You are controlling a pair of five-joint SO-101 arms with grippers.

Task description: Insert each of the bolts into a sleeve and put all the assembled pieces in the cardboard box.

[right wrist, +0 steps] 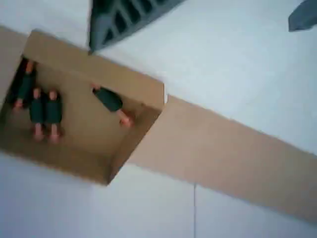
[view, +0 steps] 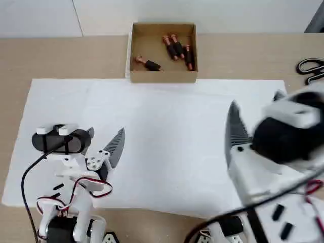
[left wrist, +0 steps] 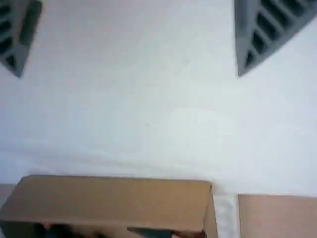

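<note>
At the near edge of the surface (view: 61, 55), two arms stand side by side over a white sheet (view: 167, 131). The left end effector (left wrist: 129, 74) has its fingers spread wide and holds nothing. The right end effector (right wrist: 193, 34) is likewise spread and bare. Well beyond both, just past the sheet's far edge, sits the cardboard box (view: 162, 77), roughly midway between the arms. Inside lie four assembled pieces (view: 177, 48). Three are side by side toward the box's far right corner, their long axes running roughly near to far. A lone piece (view: 148, 63) lies crosswise by the left wall. Scissors (view: 310, 68) rest toward the far right corner of the surface. The task looks finished.
</note>
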